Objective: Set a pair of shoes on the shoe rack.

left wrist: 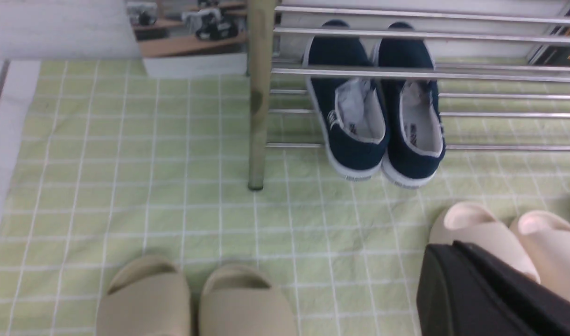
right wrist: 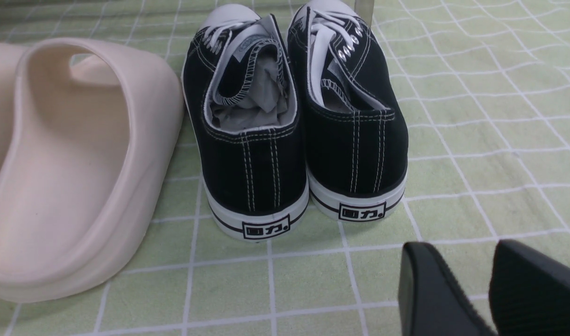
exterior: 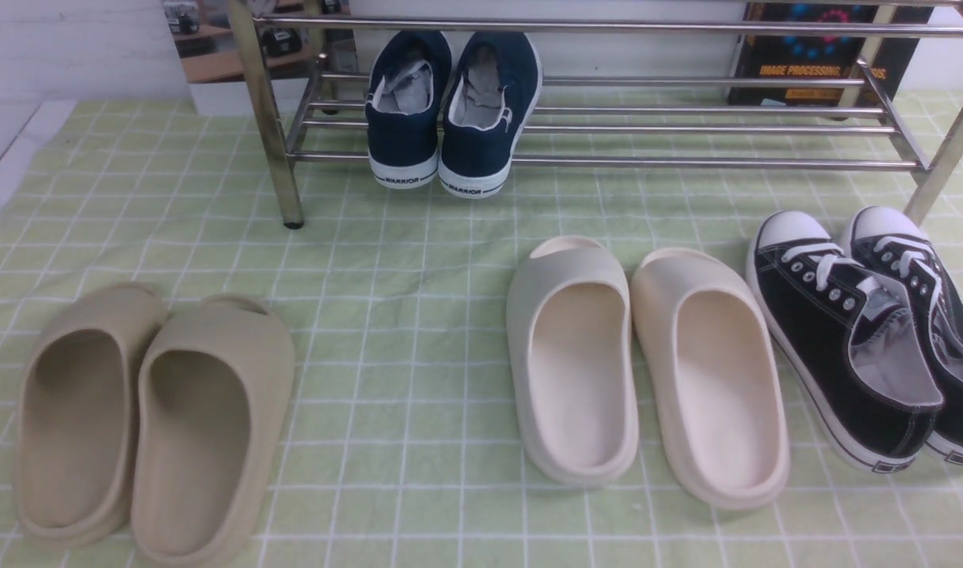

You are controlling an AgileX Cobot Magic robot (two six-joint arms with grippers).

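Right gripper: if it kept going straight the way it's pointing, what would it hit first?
Probably the green checked cloth, just beside the pair of black canvas lace-up sneakers. The open right gripper sits to one side of their heels; depth is unclear, so it might clip the nearer heel.

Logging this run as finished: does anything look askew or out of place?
Nothing damaged or spilled. The navy shoes sit on the rack, heels overhanging its front bar; the black sneakers lie slanted beside its leg.
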